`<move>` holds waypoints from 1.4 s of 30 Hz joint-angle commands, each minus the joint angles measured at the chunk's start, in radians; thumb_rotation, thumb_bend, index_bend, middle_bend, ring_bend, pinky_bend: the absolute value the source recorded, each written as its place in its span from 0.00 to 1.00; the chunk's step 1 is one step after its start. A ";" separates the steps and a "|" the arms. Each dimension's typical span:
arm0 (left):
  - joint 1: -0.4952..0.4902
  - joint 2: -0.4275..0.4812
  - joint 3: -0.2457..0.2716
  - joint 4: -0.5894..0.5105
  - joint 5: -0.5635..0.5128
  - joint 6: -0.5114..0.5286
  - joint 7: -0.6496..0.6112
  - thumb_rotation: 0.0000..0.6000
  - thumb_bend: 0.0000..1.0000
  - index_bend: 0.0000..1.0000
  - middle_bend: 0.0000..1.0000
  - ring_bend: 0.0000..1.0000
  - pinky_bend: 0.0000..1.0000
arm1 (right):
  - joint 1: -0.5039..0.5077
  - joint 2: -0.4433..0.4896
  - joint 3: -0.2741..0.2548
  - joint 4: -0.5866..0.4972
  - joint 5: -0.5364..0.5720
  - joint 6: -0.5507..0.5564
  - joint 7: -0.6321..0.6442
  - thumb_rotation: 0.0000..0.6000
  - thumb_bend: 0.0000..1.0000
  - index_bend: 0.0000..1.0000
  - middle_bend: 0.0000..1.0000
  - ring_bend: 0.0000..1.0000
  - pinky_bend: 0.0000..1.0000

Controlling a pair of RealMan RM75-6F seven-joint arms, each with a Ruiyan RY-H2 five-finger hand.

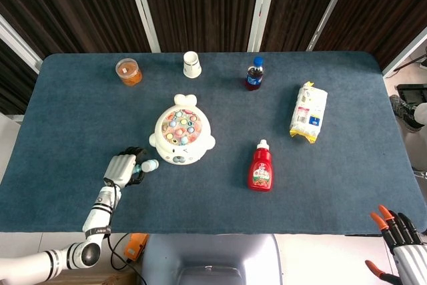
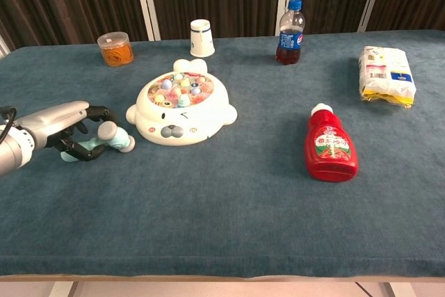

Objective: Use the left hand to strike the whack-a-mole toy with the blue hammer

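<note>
The whack-a-mole toy (image 1: 181, 137) (image 2: 181, 108) is a white animal-shaped dish with several coloured pegs, sitting left of the table's middle. The blue hammer (image 1: 148, 165) (image 2: 115, 137) lies low at the table just left of the toy, its pale head pointing toward the toy. My left hand (image 1: 122, 169) (image 2: 64, 129) is around its handle. The lower fingers curl on the handle and the upper ones arch loosely above the head. My right hand (image 1: 399, 245) shows only in the head view, off the table's near right corner, fingers apart and holding nothing.
A red ketchup bottle (image 1: 261, 169) (image 2: 330, 148) lies right of the toy. Along the far edge stand an orange-filled tub (image 1: 129, 71), a white cup (image 1: 192, 65) and a cola bottle (image 1: 254, 75). A snack bag (image 1: 309, 112) lies at the right.
</note>
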 commanded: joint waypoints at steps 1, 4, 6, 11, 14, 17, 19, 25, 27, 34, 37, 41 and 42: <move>0.001 0.002 -0.002 -0.002 0.003 0.000 -0.001 1.00 0.45 0.17 0.09 0.05 0.19 | 0.000 0.000 0.000 0.000 0.000 0.001 0.000 1.00 0.17 0.00 0.03 0.00 0.00; 0.001 0.003 -0.004 -0.003 0.006 0.002 0.001 1.00 0.44 0.16 0.07 0.02 0.18 | 0.000 0.000 0.000 0.000 -0.001 0.001 -0.001 1.00 0.17 0.00 0.03 0.00 0.00; 0.001 0.002 -0.006 -0.003 0.005 0.004 0.003 1.00 0.44 0.16 0.06 0.02 0.18 | 0.000 0.000 0.000 0.000 0.000 0.001 -0.002 1.00 0.17 0.00 0.03 0.00 0.00; 0.000 -0.009 -0.014 0.008 -0.004 0.010 0.009 1.00 0.44 0.16 0.05 0.01 0.18 | 0.001 -0.001 0.000 -0.001 -0.001 -0.002 -0.005 1.00 0.17 0.00 0.03 0.00 0.00; -0.001 -0.013 -0.018 0.013 -0.014 0.005 0.010 1.00 0.44 0.16 0.05 0.01 0.17 | 0.001 -0.001 0.000 -0.002 0.000 -0.002 -0.005 1.00 0.17 0.00 0.03 0.00 0.00; -0.002 -0.015 -0.020 0.019 -0.014 0.003 0.013 1.00 0.45 0.16 0.05 0.01 0.17 | 0.001 -0.001 0.000 -0.001 0.001 -0.002 -0.005 1.00 0.17 0.00 0.03 0.00 0.00; -0.002 -0.016 -0.021 0.020 -0.017 -0.001 0.011 1.00 0.44 0.16 0.05 0.01 0.17 | 0.001 -0.001 0.000 -0.001 0.001 -0.003 -0.005 1.00 0.17 0.00 0.03 0.00 0.00; 0.001 -0.009 -0.016 0.015 -0.009 -0.009 0.004 1.00 0.44 0.16 0.04 0.01 0.17 | 0.000 -0.001 0.001 -0.001 0.003 -0.001 -0.004 1.00 0.17 0.00 0.03 0.00 0.00; 0.002 -0.007 -0.016 0.014 -0.006 -0.008 0.003 1.00 0.44 0.16 0.04 0.01 0.17 | 0.001 -0.001 0.000 -0.001 0.001 -0.002 -0.005 1.00 0.17 0.00 0.03 0.00 0.00; 0.013 0.019 -0.016 -0.018 0.018 0.009 -0.009 1.00 0.44 0.14 0.04 0.00 0.15 | 0.000 -0.001 0.001 -0.001 0.002 -0.001 -0.005 1.00 0.17 0.00 0.03 0.00 0.00; 0.033 0.058 -0.007 -0.064 0.050 0.023 -0.037 1.00 0.44 0.09 0.02 0.00 0.15 | 0.002 -0.002 0.001 -0.002 0.000 -0.002 -0.008 1.00 0.17 0.00 0.03 0.00 0.00; 0.110 0.174 0.042 -0.177 0.236 0.139 -0.131 1.00 0.44 0.07 0.00 0.00 0.13 | 0.002 -0.002 0.001 -0.002 0.001 -0.002 -0.010 1.00 0.17 0.00 0.03 0.00 0.00; 0.138 0.204 0.062 -0.200 0.297 0.184 -0.168 1.00 0.44 0.07 0.00 0.00 0.12 | 0.002 -0.002 0.002 -0.002 0.002 -0.003 -0.011 1.00 0.17 0.00 0.03 0.00 0.00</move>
